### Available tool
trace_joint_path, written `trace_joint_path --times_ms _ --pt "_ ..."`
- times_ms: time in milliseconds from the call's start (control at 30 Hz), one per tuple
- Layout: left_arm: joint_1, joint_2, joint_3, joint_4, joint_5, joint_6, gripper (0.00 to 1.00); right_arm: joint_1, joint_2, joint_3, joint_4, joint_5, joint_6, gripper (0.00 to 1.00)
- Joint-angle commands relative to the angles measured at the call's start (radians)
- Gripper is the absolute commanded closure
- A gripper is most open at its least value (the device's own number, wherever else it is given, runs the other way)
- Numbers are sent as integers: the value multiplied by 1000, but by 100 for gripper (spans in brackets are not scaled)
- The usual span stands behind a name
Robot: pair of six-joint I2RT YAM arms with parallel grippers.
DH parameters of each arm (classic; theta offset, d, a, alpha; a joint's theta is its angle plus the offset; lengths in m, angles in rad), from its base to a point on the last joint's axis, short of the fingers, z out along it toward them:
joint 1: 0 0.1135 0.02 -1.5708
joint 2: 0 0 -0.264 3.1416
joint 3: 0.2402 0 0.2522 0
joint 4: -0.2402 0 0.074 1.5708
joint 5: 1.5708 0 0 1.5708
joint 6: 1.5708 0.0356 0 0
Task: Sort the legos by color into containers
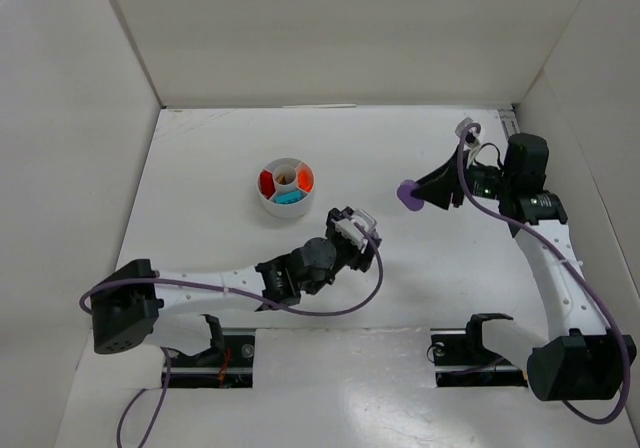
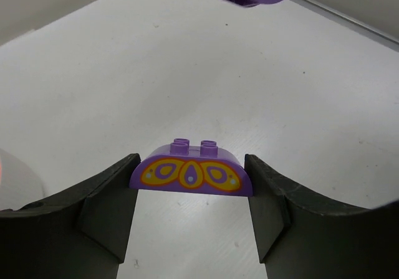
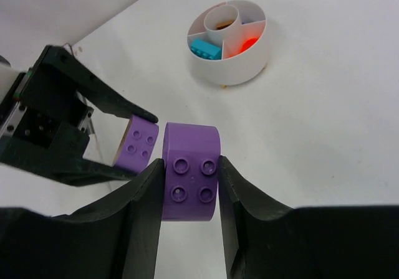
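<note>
Arms (image 1: 200, 290) draw apart; left gripper (image 2: 192, 167) pinches a patterned purple lego (image 2: 192, 178), right gripper (image 3: 190, 167) a plain purple lego (image 3: 191, 151). Dish (image 1: 282, 209) holds red, orange and teal legos (image 1: 290, 197).

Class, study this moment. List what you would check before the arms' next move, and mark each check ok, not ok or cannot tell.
1. Left claw grips a purple brick: ok, fingers on both ends.
2. Right claw grips the second purple brick: ok.
3. Claws apart: ok, a gap shows in the top view.
4. Dish has a free wedge: ok, one looks bare white.
5. Brick fits that wedge: cannot tell.
</note>
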Motion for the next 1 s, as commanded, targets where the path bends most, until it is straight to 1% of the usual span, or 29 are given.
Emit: trace_joint_path --times_ms 0,33,67,100,133,167,200,233,300,333,367,400,433,467,533,567,600,667,700,800,833,967 --pt "66 -93 10 -63 -32 -165 62 -7 6 70 -31 -31 -125 94" --pt "87 -106 26 -95 -32 -237 62 -17 6 84 -63 -20 -147 94" --pt "110 -137 40 -130 -32 -272 58 -17 6 84 -77 -8 -189 94" --pt "139 -152 75 -215 20 -300 58 -17 6 84 -77 1 -208 94" --pt "208 -166 95 -256 52 -331 57 -17 6 84 -94 15 -222 94" --pt "248 -178 115 -296 89 -396 55 -17 6 84 -94 15 -233 94" --pt "290 -198 134 -364 124 -426 53 -17 6 84 -94 24 -248 94" --pt "369 -208 166 -394 193 -443 53 -17 6 84 -94 24 -257 94" --pt "449 -220 193 -445 238 -483 47 -17 6 64 -116 24 -280 94" --pt "488 -220 225 -498 281 -513 46 -17 16 64 -116 24 -291 94" --pt "567 -220 239 -520 313 -513 46 -17 16 64 -129 33 -302 94" --pt "607 -220 253 -540 335 -527 46 -17 16 64 -129 43 -329 94" --pt "641 -200 266 -575 347 -536 44 -17 16 64 -143 55 -346 94" --pt "708 -189 290 -592 373 -536 44 -26 16 64 -154 90 -361 94" --pt "776 -141 321 -635 408 -550 44 -26 16 99 -192 144 -406 94" --pt "811 -119 350 -667 472 -540 44 -26 16 109 -201 199 -415 94" --pt "877 -97 365 -684 499 -540 44 -26 7 118 -214 223 -424 94" --pt "939 -26 394 -707 565 -540 44 -26 -4 129 -214 263 -434 94" --pt "991 -1 419 -718 643 -540 44 -26 -4 129 -223 286 -434 94" --pt "1048 94 462 -718 752 -530 46 -26 -4 129 -223 296 -434 93" --pt "1074 114 471 -718 766 -530 46 -26 7 129 -214 296 -434 93" --pt "1095 200 514 -709 809 -507 46 -26 25 129 -205 287 -443 93"
